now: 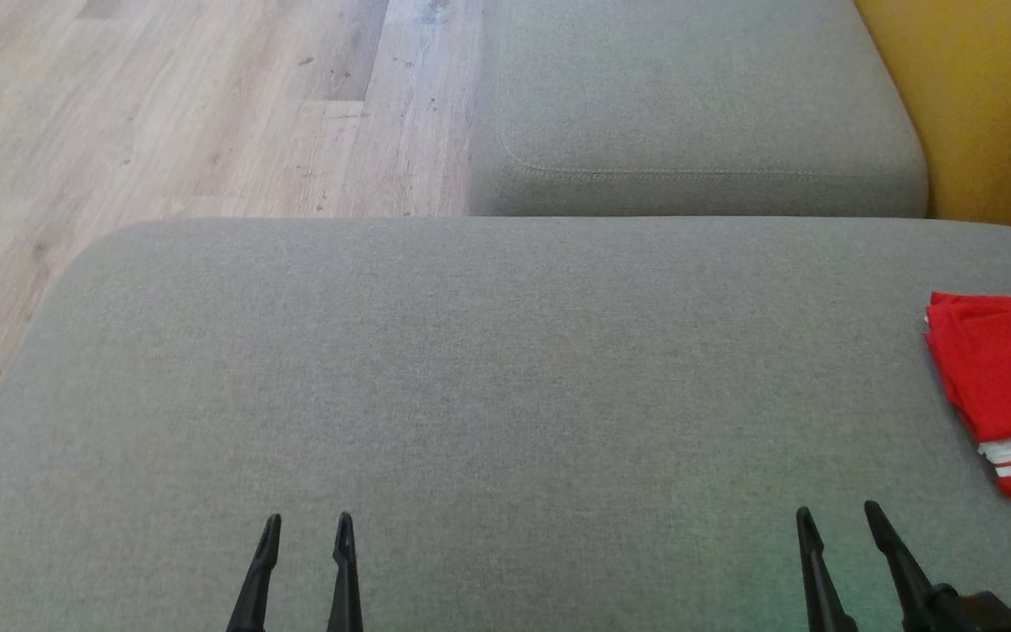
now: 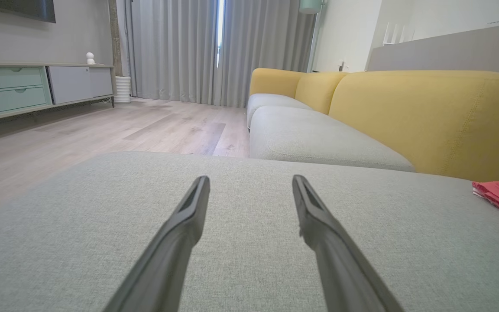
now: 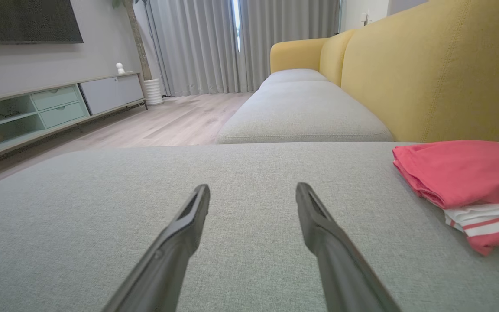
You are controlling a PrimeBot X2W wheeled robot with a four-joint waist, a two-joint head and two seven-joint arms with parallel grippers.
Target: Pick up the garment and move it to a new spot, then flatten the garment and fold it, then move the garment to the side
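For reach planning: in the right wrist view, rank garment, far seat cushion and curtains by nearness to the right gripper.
1. garment, just right of the right gripper.
2. far seat cushion, straight ahead.
3. curtains, at the back wall.

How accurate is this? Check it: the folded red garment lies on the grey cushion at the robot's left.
Wrong side: the head view shows the folded red garment lying on the grey cushion at the robot's right.

Soft daylight through curtains [image 2: 180,47]; wrist views distorted.
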